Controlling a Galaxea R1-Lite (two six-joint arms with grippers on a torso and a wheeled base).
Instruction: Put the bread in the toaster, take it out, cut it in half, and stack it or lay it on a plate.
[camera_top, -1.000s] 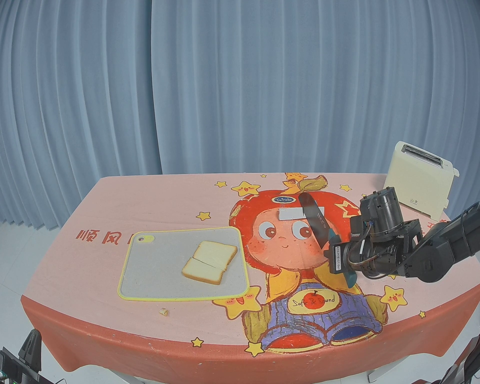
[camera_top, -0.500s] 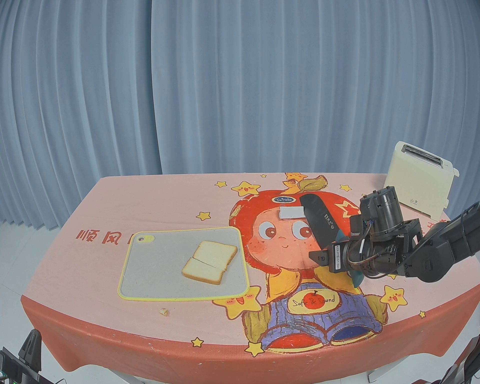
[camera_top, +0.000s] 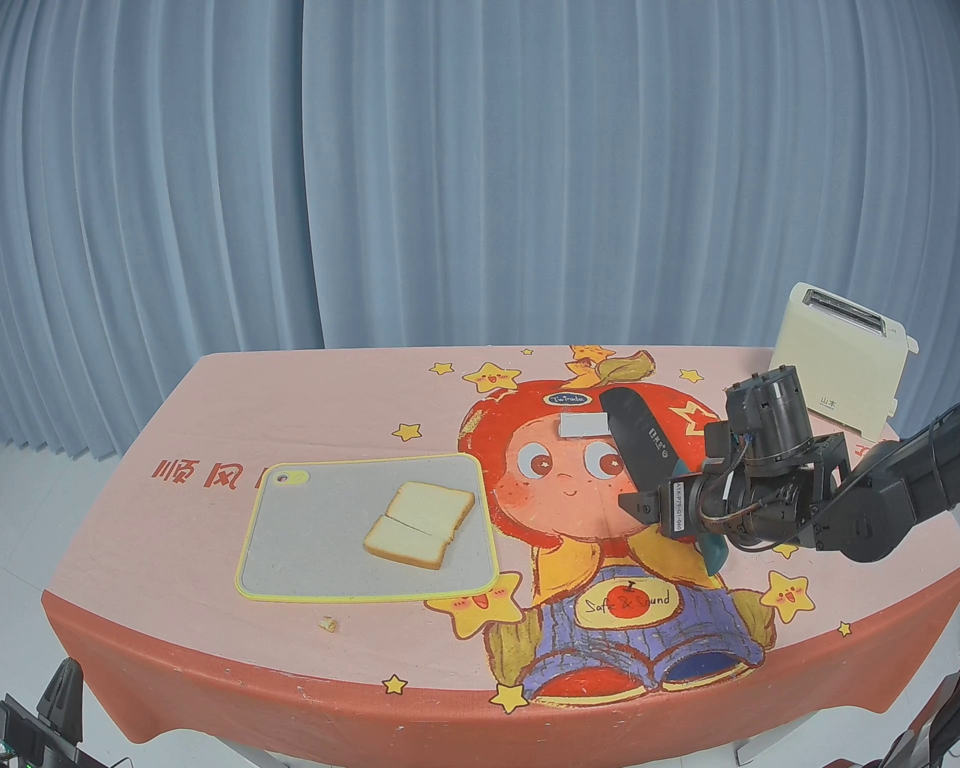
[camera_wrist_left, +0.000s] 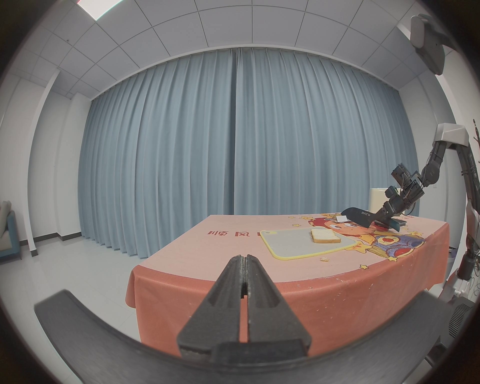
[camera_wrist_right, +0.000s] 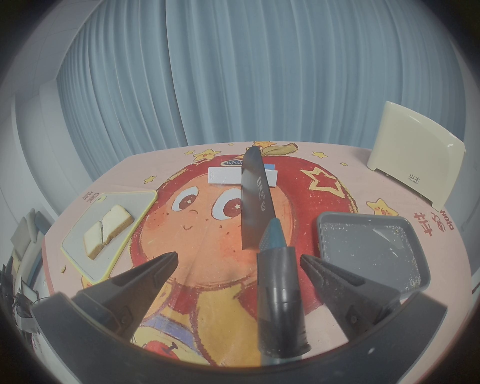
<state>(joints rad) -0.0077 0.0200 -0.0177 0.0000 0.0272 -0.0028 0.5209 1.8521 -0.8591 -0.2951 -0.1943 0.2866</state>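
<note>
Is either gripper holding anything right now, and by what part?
Nothing. The right gripper stands open astride the knife handle, jaws clear of it; the left gripper is shut, empty.

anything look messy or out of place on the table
Only small things. A bread crumb lies on the tablecloth just off the front edge of the cutting board, and pale specks dust the gray tray. The two bread halves sit neatly side by side on the board.

I see a matt black knife blade (camera_wrist_right: 255, 200), smooth cream plastic toaster (camera_wrist_right: 412, 150), printed cloth tablecloth (camera_top: 300, 400), matt grey cutting board (camera_top: 310, 530).
</note>
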